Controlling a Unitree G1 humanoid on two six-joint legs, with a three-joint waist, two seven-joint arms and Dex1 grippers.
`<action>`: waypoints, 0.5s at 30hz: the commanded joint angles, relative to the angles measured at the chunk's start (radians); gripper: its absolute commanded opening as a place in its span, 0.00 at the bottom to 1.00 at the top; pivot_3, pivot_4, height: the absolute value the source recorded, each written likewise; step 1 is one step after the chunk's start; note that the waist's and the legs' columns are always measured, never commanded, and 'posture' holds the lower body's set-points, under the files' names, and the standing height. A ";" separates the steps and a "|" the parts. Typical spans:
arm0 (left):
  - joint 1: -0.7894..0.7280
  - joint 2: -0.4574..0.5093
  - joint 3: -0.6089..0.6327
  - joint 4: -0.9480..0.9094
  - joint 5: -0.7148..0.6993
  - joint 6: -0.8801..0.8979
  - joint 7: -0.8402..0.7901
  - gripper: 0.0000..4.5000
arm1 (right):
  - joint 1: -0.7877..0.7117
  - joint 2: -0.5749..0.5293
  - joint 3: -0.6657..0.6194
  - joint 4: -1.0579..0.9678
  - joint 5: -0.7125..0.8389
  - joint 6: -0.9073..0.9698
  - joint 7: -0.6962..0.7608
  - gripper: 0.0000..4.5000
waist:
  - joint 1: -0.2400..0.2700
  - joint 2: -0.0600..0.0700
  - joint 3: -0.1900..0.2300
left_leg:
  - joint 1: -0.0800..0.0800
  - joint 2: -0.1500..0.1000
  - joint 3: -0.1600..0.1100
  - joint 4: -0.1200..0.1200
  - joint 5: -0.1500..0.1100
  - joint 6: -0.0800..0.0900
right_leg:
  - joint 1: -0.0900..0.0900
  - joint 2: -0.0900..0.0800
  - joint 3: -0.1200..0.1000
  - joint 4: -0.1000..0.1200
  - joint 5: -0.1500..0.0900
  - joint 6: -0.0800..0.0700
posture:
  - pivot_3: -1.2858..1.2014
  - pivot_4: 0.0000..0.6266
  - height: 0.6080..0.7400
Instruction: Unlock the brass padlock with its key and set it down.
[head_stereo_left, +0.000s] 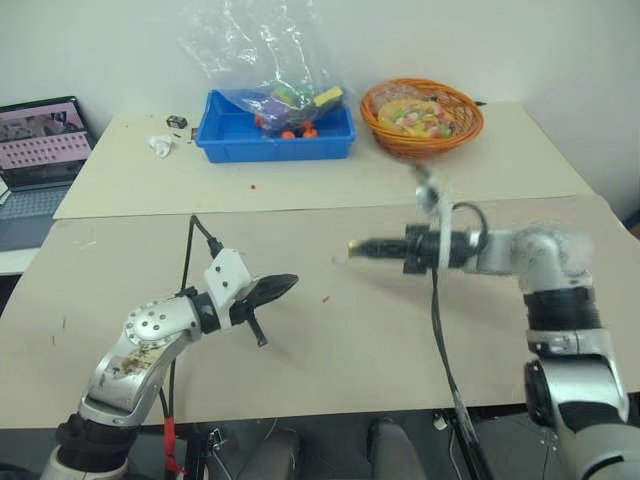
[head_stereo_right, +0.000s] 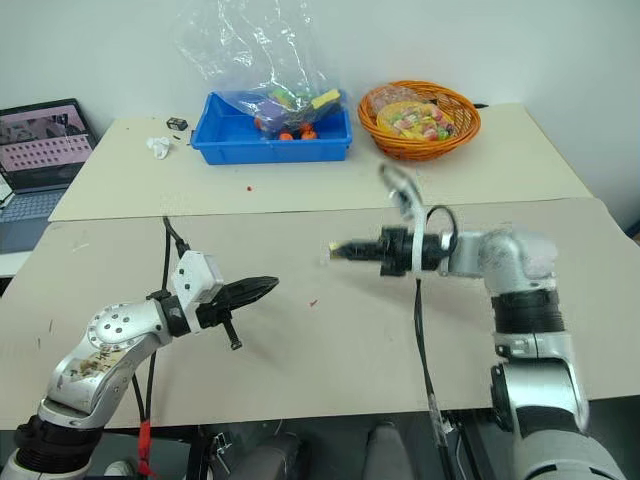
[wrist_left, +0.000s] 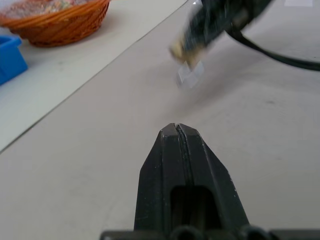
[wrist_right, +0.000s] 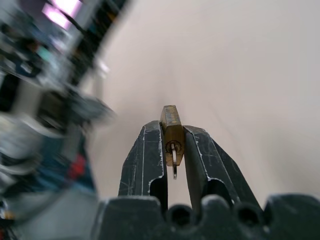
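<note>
The right hand, two black tapered fingers, is clamped on the small yellow-gold brass padlock, which sits squeezed between the fingertips with its body standing out past them. A thin silvery metal key sticks out of the padlock's near face, hanging into the gap between the fingers. The shackle cannot be made out. In the head views this hand is blurred and points toward the robot's left, hovering above the beige table, with the padlock as a pale yellowish smear at its tip.

The left hand is fully closed and holds nothing; its two black fingers meet in a fine seam. It points toward the right hand, well apart from it, above the bare tabletop.

At the far side of the table stand a blue plastic tray with a crumpled clear plastic bag and small colourful items in it, and just beside it an orange woven basket holding bright wrapped pieces. An open laptop sits at the robot's far left.
</note>
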 joint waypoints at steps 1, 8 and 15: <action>-0.006 0.011 0.000 -0.068 0.019 -0.059 -0.024 0.00 | 0.034 -0.001 0.085 -0.018 -0.070 -0.072 0.084 0.04 | -0.004 0.001 0.000 | 0.000 0.000 0.000 0.000 0.000 0.000 | 0.000 0.000 0.000 0.000 0.000 0.000 | 0.52 0.24 1.00; 0.010 0.026 -0.004 -0.100 0.018 -0.058 -0.051 0.00 | 0.041 0.045 0.106 0.053 -0.143 -0.105 0.119 0.04 | -0.010 -0.002 -0.002 | 0.005 0.003 0.005 0.000 0.000 0.000 | 0.001 0.002 0.003 -0.001 0.000 0.000 | 0.52 0.24 1.00; 0.012 0.029 -0.005 -0.101 0.019 -0.050 -0.052 0.00 | -0.015 0.083 0.057 0.167 -0.179 -0.109 0.145 0.04 | -0.010 -0.007 -0.005 | 0.012 0.015 0.014 -0.001 -0.002 -0.002 | 0.006 0.014 0.004 -0.008 0.008 -0.007 | 0.52 0.24 1.00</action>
